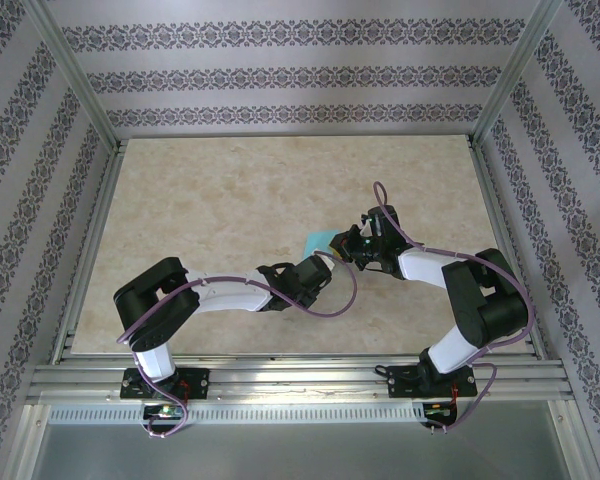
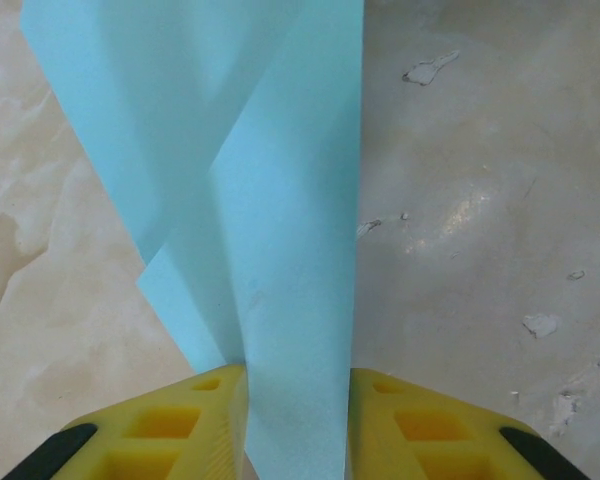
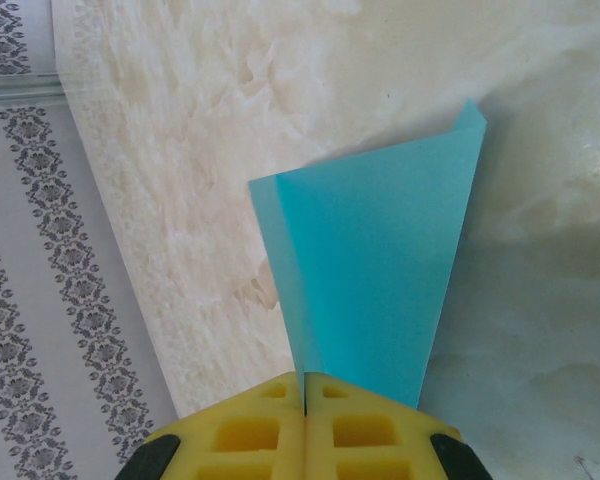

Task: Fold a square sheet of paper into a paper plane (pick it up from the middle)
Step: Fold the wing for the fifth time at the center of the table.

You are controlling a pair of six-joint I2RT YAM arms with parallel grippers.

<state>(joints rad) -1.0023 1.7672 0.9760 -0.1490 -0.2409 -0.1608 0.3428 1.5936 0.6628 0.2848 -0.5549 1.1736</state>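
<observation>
Mostly centre-table activity. Left side: beige marbled tabletop (image 1: pixel 200 210) runs open from the aluminium frame rails (image 1: pixel 88 270) inward, so there is wide room there.

Left gripper (image 2: pixel 298 378): yellow fingers (image 2: pixel 205 410) stand partly apart. A strip of the folded turquoise paper sheet (image 2: pixel 280 200) fills the gap from edge to edge. Whether they truly pinch it, cannot tell. Ahead of them the paper fans out in overlapping layers, with a straight right edge and slanted fold lines on the left.

The sheet sits mid-table, slightly right of centre, between the two grippers, which are just beside each other.

Right gripper (image 3: pixel 304 380): pads clenched tight together, grasping the paper's narrow end. The sheet widens away from them, its far right corner peaked. Open tabletop continues to the right rail and the patterned back wall (image 1: pixel 280 80).
</observation>
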